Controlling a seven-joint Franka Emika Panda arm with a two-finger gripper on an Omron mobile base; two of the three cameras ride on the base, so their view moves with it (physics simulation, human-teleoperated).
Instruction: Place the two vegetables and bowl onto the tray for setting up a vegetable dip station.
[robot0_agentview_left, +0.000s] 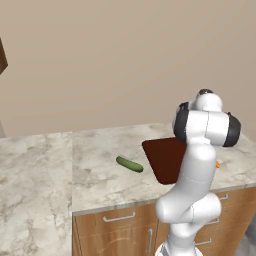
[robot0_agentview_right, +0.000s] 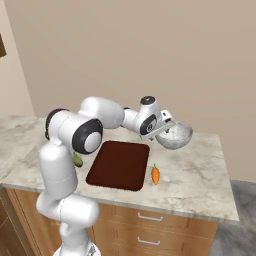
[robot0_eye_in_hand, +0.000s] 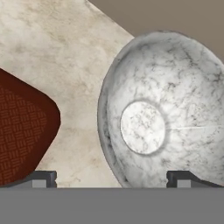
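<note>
Hovering over the round light grey-white speckled deep bowl (robot0_agentview_right: 174, 135), the white arm's two-finger gripper (robot0_eye_in_hand: 117, 178) has its jaws spread wide and released, nothing held; in the hand view one dark fingertip sits outside the bowl's near rim over the marble tabletop (robot0_agentview_right: 200, 170) and the other over the bowl's inside, so the rim falls between them, which reads as lining up a rim pinch, likely because the bowl is too wide to grab across. Bowl stands upright on the tabletop just past the far right corner of the flat dark reddish-brown rectangular tray (robot0_agentview_right: 120, 164), near it but not on it, a strip of marble showing between them in the hand view. Tray lies flat in the middle of the tabletop and carries nothing yet. Small orange tapered carrot with a green tip (robot0_agentview_right: 155, 174) lies on the marble just beside the tray's right edge, apart from it. Small dark green elongated cucumber (robot0_agentview_left: 129, 164) lies on the tabletop left of the tray, near but not touching, mostly hidden behind the arm in the right base view. Judged stage: early, all three items still off the tray, bowl being approached first. Next move probably needs a descent and a clamp on the rim; a thin curved rim could slip or tip the bowl
</note>
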